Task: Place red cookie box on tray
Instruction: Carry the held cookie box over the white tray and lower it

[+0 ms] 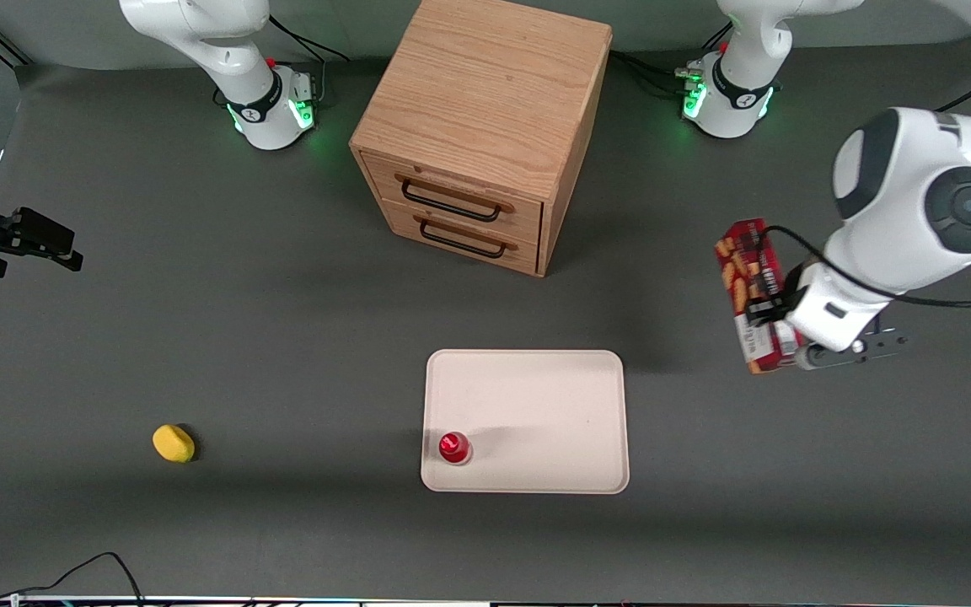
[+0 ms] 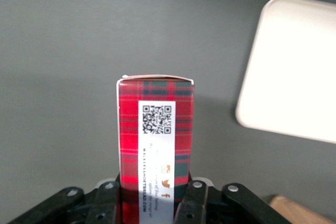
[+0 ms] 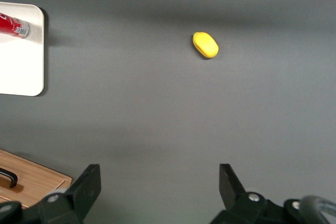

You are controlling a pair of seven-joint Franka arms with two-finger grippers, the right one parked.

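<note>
Tool (image 2: 152, 203) clamped on red cookie box (image 1: 748, 295), held above the bench (image 1: 283, 337) toward the working arm's end, well apart from the tray (image 1: 536, 396).

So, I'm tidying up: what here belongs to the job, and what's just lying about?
Job: cookie box held in the gripper, lifted toward the working arm's end; tray.
Lying about: red-capped bottle on the tray, yellow lump, drawer cabinet.

- A yellow oval object (image 3: 205, 44) lies alone on the grey desk (image 3: 157, 114), upper middle of the frame.
- At the upper left edge, the tray (image 3: 23, 72) carries a red-capped object (image 3: 13, 26).
- A wooden cabinet (image 3: 31, 182) corner shows lower left.
</note>
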